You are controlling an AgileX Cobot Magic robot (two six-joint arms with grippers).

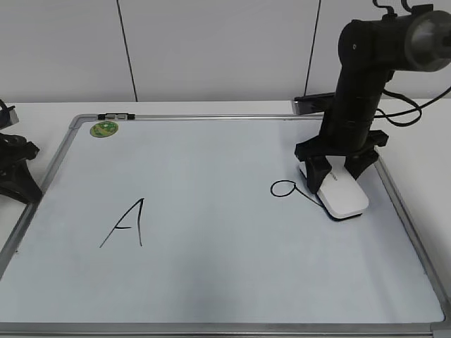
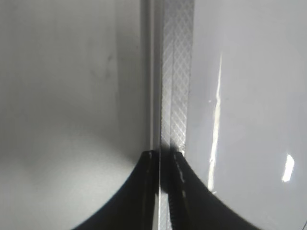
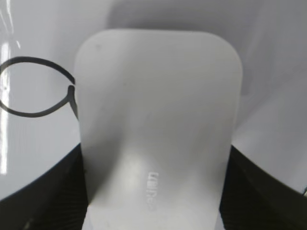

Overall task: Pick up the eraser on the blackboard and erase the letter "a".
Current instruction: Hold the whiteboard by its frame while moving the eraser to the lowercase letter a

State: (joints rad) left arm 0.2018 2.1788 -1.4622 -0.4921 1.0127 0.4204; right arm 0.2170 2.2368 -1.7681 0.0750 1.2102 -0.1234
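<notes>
The white eraser (image 1: 342,193) lies on the blackboard (image 1: 225,282) at the right, its left edge touching the tail of the letter "a" (image 1: 285,189). My right gripper (image 1: 337,167) is shut on the eraser, one finger on each long side. In the right wrist view the eraser (image 3: 156,120) fills the middle, its grey lettering toward the camera, and the loop of the "a" (image 3: 33,86) shows at its left. My left gripper (image 2: 165,155) is shut and empty, over the board's silver frame (image 2: 175,72).
A capital "A" (image 1: 127,224) is drawn on the board's left half. A small green round magnet (image 1: 103,128) and a dark clip (image 1: 116,115) sit at the top left corner. The left arm (image 1: 14,165) rests off the board's left edge.
</notes>
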